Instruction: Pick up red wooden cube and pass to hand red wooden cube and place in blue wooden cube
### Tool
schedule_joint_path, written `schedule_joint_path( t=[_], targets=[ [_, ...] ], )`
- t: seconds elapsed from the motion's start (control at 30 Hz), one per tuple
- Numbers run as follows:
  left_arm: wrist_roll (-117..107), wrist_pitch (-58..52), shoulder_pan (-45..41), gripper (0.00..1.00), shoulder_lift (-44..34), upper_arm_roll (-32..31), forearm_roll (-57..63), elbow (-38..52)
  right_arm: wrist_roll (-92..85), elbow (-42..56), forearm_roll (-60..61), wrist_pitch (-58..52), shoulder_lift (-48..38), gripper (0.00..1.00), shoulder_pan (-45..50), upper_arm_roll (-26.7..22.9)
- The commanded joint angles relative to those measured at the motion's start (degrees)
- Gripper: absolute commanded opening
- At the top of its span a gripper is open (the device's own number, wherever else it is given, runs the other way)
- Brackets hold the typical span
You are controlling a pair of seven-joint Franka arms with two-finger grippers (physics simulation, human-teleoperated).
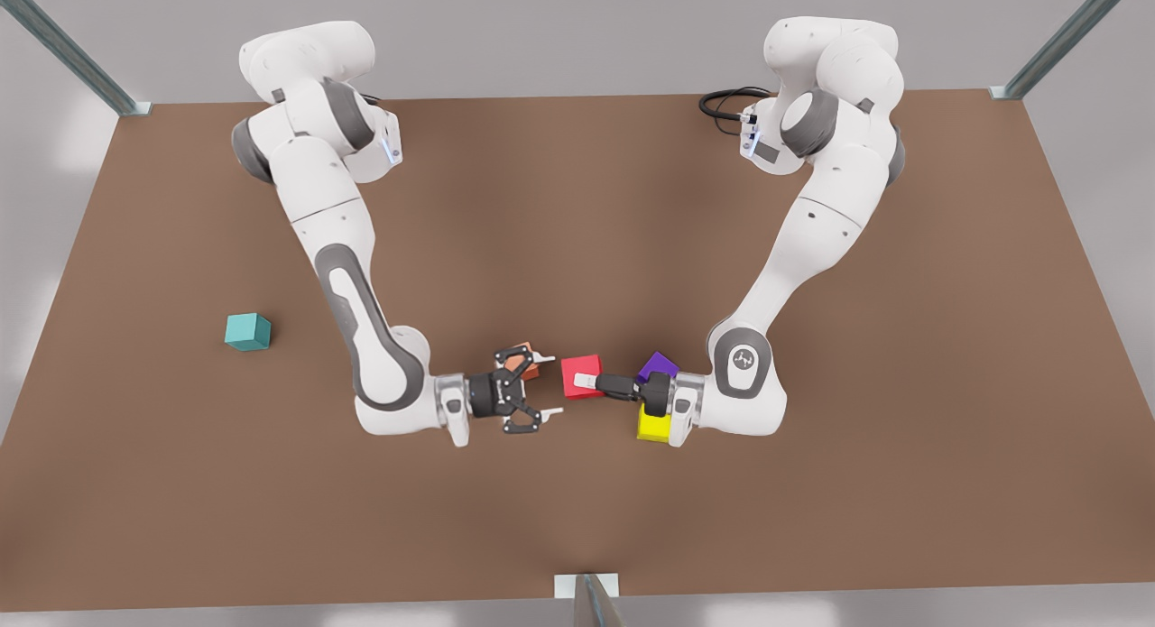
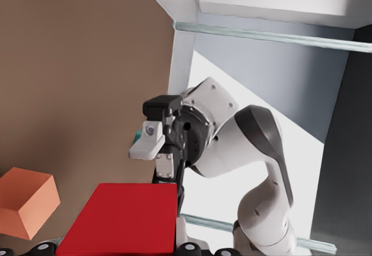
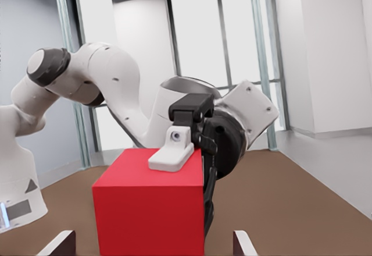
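Item 1. Left pincer (image 1: 585, 382), on the arm at the front view's right, reached level toward the other arm. It was clamped on the red cube (image 1: 574, 367), with one white fingertip (image 3: 172, 151) lying across a cube face. The opposite finger was hidden behind the cube.

Item 2. Red cube sat at the tip of the left pincer, between the two pincers. Its sides were equal, so it had no long axis. Its faces sat roughly square to the left pincer's reach, and one flat face was turned to the right pincer. Whether it hung clear of the worktop (image 1: 577, 203) could not be told.

Item 3. Right pincer (image 1: 544, 385), on the arm at the front view's left, was level and facing the red cube. Its fingers (image 3: 61, 243) were spread wide and held nothing. The tips were just short of the cube, not touching it.

Item 4. Blue cube (image 1: 247, 331) sat on the worktop well behind the right pincer, past that arm's elbow. It stood alone, with bare worktop on all sides and the worktop edge near.

Item 5. Orange cube (image 1: 531, 365) lay just beside one finger of the right pincer.

Item 6. Purple cube (image 1: 659, 366) and yellow cube (image 1: 651, 425) flanked the left pincer's wrist closely.
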Motion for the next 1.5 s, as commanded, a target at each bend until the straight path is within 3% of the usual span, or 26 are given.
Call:
schedule_joint_path(
  t=[0.0,0.27,0.7,0.77,0.8,0.87,0.93,1.0,1.1,1.17,1.23,1.3,1.33,1.37,1.47],
  targets=[
    [3.77,-0.10,0.00,0.68,-0.13,-0.06,-0.24,0.05,-14.30,0.05,1.36,1.17,-0.07,1.00,0.38,0.05],
    [3.77,0.16,-0.09,0.68,0.31,0.02,-0.24,0.05,-14.21,0.23,2.59,3.46,0.45,1.00,1.97,0.05],
    [4.38,0.42,-0.70,0.68,0.75,0.02,-0.24,0.31,-13.95,1.02,3.30,8.03,1.77,0.99,2.32,4.00],
    [4.38,0.78,-0.79,0.68,0.75,0.03,-0.24,0.23,-13.77,1.02,3.30,8.38,1.77,0.60,2.40,4.00],
    [4.38,0.78,-0.79,0.68,0.75,0.03,-0.24,0.31,-13.86,1.02,3.30,8.38,1.77,0.50,2.32,4.00],
    [4.38,0.86,-0.79,0.68,0.75,0.03,-0.24,0.23,-13.77,1.02,3.30,8.38,1.77,0.49,2.23,4.09],
    [4.38,0.78,-0.79,1.00,0.75,0.03,-0.24,0.23,-13.77,0.93,3.39,8.29,1.68,0.49,2.14,4.00],
    [3.95,0.78,0.00,1.00,-0.13,0.38,0.81,0.23,-13.68,0.93,3.39,8.29,1.68,0.49,2.05,4.09],
    [-7.22,-1.33,6.15,1.00,-4.52,0.03,13.56,0.40,-13.60,0.76,3.39,8.29,1.68,0.50,2.05,4.09],
    [-8.71,-9.84,13.08,1.00,-7.15,0.03,19.70,0.40,-13.68,0.14,1.98,8.21,1.16,0.50,0.48,3.83],
    [-9.94,-14.60,18.28,1.00,-10.06,0.03,28.94,0.49,-13.95,-1.09,-5.84,7.41,1.07,0.50,-3.66,3.39],
    [-16.97,-15.48,18.72,1.00,-17.78,-0.15,47.46,0.75,-13.60,-2.14,-11.11,7.33,0.89,0.50,-4.45,0.41],
    [-18.46,-21.71,18.02,1.00,-20.95,-0.33,61.09,0.75,-11.32,-5.04,-16.47,7.15,-1.83,0.50,-5.68,-1.53],
    [-20.92,-27.16,18.02,1.00,-22.27,-0.33,67.00,0.75,-4.65,-6.71,-26.82,4.78,-5.87,0.50,-8.40,-2.33],
    [-32.09,-39.55,18.02,1.00,-27.81,-2.07,74.47,0.75,12.94,-7.07,-54.60,-7.78,-16.41,0.50,-18.94,-2.50]
  ],
)
